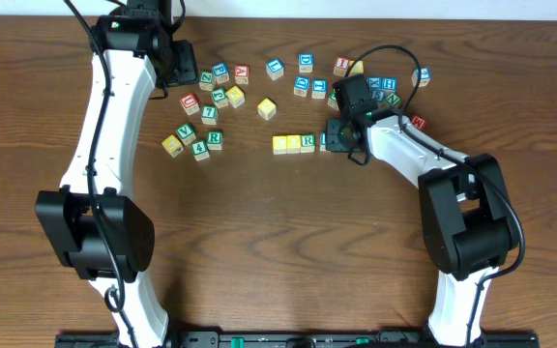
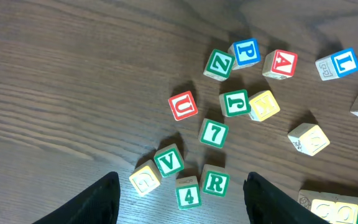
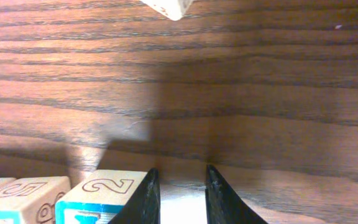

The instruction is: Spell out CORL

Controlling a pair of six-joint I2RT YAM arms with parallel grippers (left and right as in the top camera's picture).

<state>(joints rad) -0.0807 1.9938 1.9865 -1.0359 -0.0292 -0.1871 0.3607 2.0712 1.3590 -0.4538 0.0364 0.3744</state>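
A: Where is the row for the word?
B: In the overhead view it lies in the middle of the table (image 1: 259,242). There is a yellow block (image 1: 280,144), a second yellow block (image 1: 294,143) touching it, and then a green R block (image 1: 307,142). In the left wrist view the yellow ones seem to carry C and O, but the picture edge cuts them.
A: And the right gripper?
B: The right gripper (image 1: 339,135) is low at the end of this row, just past the green R block. Its fingers (image 3: 148,196) stand narrow, with only a thin gap. A pale patch shows in that gap, and I cannot tell if something is held there.
A: Which block is nearest to it?
B: A blue-faced block (image 3: 101,194) with an outlined 2 on its side. It lies outside the fingers, against the finger on the left of the wrist picture. I cannot read its letter.
A: Is any L visible?
B: Yes, a blue L block (image 2: 344,62) lies among the scattered blocks, well apart from the right gripper.
A: The left gripper?
B: The left gripper (image 2: 180,177) hovers over the scattered blocks, its jaws wide with nothing held. Below it lie a green V block (image 2: 168,161), a green 4 block (image 2: 188,196) and a second R block (image 2: 215,183)
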